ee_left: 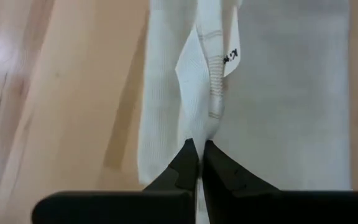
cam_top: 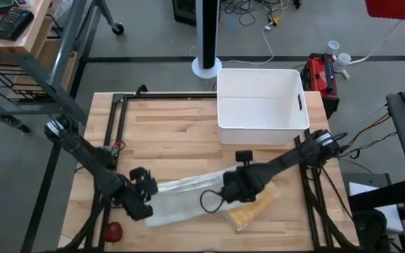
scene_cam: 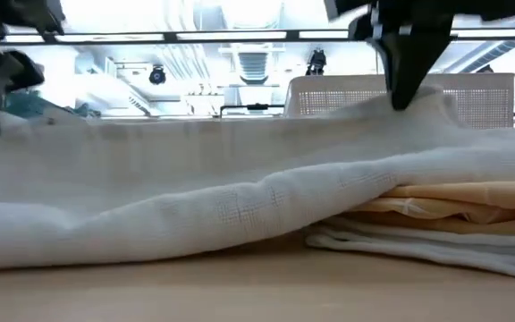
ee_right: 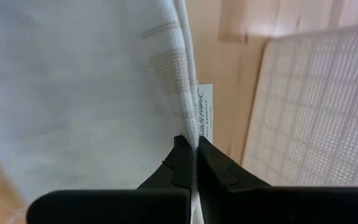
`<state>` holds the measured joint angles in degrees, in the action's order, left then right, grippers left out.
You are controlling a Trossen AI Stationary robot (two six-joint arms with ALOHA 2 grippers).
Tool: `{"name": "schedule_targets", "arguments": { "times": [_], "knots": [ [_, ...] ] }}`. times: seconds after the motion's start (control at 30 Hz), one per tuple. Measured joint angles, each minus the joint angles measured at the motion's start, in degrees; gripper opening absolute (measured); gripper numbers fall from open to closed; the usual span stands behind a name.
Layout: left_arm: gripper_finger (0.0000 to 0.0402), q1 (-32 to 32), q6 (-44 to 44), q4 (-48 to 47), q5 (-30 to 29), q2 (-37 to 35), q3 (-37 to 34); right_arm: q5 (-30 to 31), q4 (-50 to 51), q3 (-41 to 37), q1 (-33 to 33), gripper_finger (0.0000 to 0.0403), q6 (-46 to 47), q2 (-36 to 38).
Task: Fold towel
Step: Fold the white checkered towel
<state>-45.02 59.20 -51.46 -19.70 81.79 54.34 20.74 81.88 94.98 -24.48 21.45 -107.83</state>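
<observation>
The white towel [cam_top: 185, 197] lies stretched across the near part of the wooden table [cam_top: 174, 133], partly over a yellow cloth [cam_top: 248, 211]. The left end effector [cam_top: 145, 184] and right end effector [cam_top: 225, 188] are each clamped on a towel edge.

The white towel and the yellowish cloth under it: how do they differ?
The white towel lies stretched long across the table, while the yellow cloth sits as a small folded stack. The white towel is pinched at its ends by the left gripper and the right gripper; the yellow cloth is held by neither. The white towel drapes over the yellow cloth, covering part of it. Both are woven fabric resting on the wooden table.
</observation>
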Motion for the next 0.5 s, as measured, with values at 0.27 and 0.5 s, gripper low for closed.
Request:
{"name": "schedule_targets", "arguments": {
  "times": [0.27,0.5],
  "knots": [
    [0.0015,6.5,-3.4,10.7,0.9,-5.6,-10.2,0.2,-5.1,-6.4,4.6,0.0000,-3.1,0.1],
    [0.0096,8.5,-3.1,14.2,1.0,-5.7,-13.9,2.1,-9.3,-8.8,7.1,0.0060,-3.3,0.1]
  ]
}}
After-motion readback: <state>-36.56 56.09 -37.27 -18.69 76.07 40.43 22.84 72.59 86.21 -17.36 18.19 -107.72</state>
